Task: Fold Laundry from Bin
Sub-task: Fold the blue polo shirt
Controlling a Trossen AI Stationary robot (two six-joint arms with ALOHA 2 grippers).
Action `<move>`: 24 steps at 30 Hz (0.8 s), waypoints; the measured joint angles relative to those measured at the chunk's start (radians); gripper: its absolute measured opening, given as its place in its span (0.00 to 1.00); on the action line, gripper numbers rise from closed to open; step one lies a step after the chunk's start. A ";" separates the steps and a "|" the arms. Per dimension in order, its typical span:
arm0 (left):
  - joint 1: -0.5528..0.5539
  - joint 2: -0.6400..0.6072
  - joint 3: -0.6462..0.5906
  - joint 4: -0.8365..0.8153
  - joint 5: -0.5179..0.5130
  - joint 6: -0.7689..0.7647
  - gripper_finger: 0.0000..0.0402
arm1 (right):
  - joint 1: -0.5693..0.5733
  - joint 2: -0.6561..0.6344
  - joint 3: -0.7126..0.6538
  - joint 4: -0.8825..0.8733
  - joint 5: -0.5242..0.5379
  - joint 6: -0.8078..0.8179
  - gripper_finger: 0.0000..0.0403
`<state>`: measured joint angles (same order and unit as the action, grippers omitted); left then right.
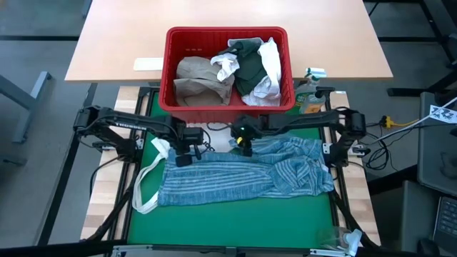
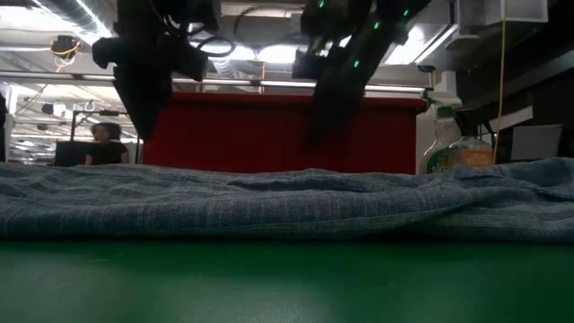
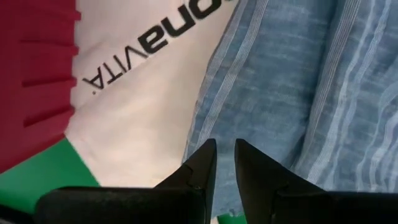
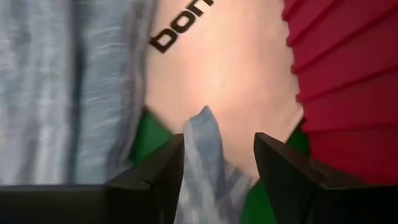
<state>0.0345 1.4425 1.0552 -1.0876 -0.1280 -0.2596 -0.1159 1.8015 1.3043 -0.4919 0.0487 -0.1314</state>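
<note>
Striped cloth [image 1: 243, 178] lies spread on the green mat [image 1: 235, 225] near the bin [image 1: 228, 107], rest of laundry [image 1: 228, 68] still inside. Left gripper [image 1: 184, 158] at cloth's far-left edge, jaws narrow, w/ nothing visibly between them. Right gripper [image 1: 245, 148] at far edge mid, jaws wide, a cloth tip [image 4: 202, 149] loose between. Best: robot regrips both far corners, pulls flat before folding; avoid the tote [image 3: 137, 81] underneath.

Bright ceiling lights [image 2: 269, 54] glare in the low view, silhouetting both arms; wrist views look soft.
</note>
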 joint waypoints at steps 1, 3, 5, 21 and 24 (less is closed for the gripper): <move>0.000 0.000 -0.008 0.006 0.000 0.000 0.14 | -0.005 0.017 0.000 0.004 0.000 0.000 0.49; 0.000 0.000 -0.026 0.022 0.010 0.000 0.14 | -0.011 0.053 -0.001 0.013 0.010 0.001 0.49; 0.000 0.000 -0.045 0.042 0.021 -0.001 0.14 | -0.011 0.080 -0.001 0.032 0.016 0.001 0.49; 0.000 0.000 -0.155 0.112 0.045 -0.003 0.14 | -0.011 0.162 0.000 0.034 0.020 0.016 0.49; 0.000 0.000 -0.155 0.127 0.045 -0.003 0.14 | -0.011 0.162 0.000 0.018 -0.029 0.023 0.46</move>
<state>0.0345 1.4429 0.9001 -0.9609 -0.0830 -0.2626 -0.1268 1.9636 1.3041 -0.4742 0.0192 -0.1085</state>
